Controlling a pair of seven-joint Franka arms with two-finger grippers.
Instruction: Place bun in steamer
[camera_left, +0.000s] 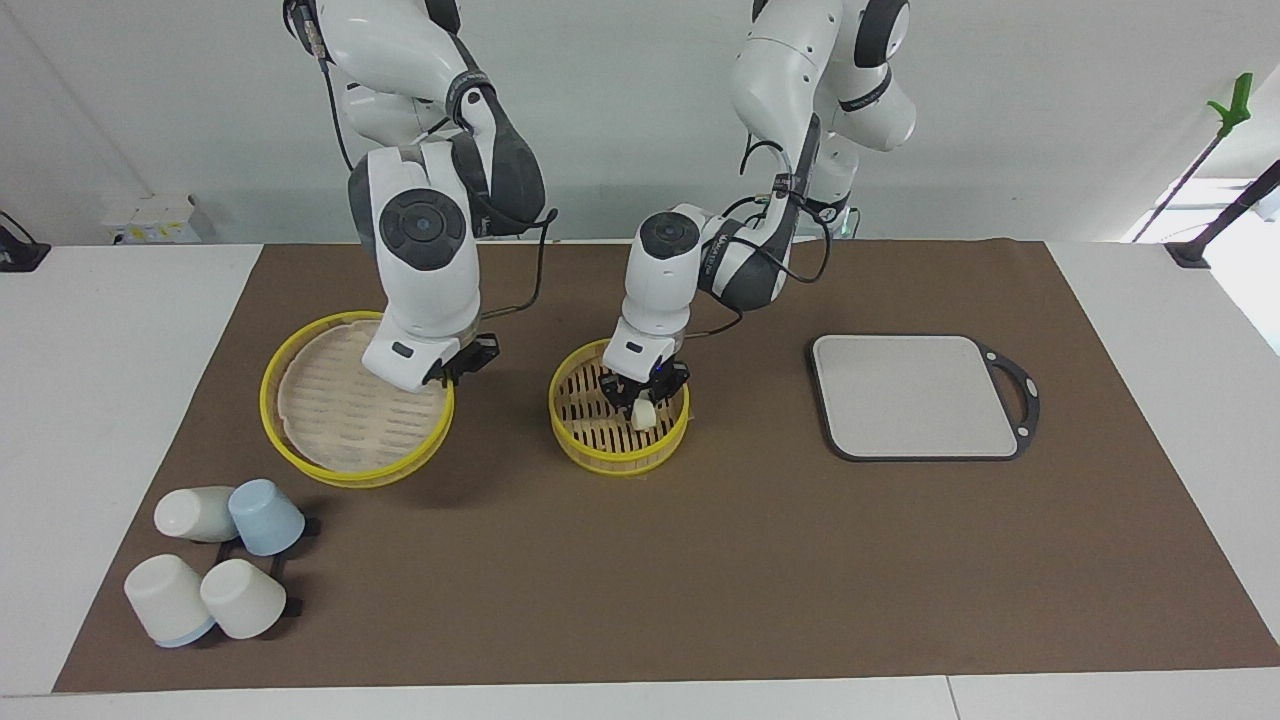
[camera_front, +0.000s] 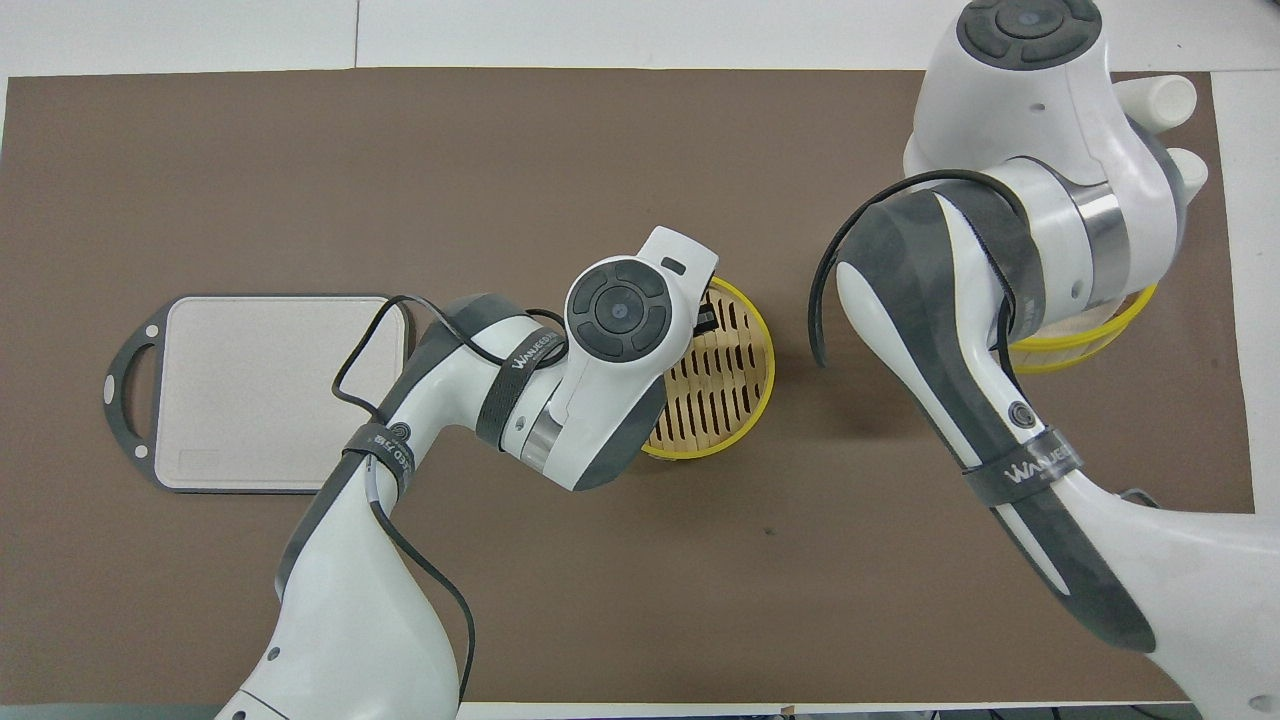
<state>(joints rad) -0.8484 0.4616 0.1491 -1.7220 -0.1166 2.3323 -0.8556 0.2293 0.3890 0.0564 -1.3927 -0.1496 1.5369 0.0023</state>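
The steamer (camera_left: 612, 461), a round bamboo basket with a yellow rim, stands on the brown mat mid-table; it also shows in the overhead view (camera_front: 764, 345). My left gripper (camera_left: 641, 401) is down inside it, at the side toward the left arm's end, shut on the small cream-white bun (camera_left: 643, 415), which hangs low over the slatted floor. In the overhead view my left arm hides the bun. The steamer's lid (camera_left: 330, 420) is held up in the air toward the right arm's end. My right gripper (camera_left: 462, 362) holds the lid by its edge.
A flat grey board (camera_left: 915, 395) with a dark handle lies toward the left arm's end. Several white and blue cups (camera_left: 215, 555) lie on the mat's corner, farther from the robots than the lid.
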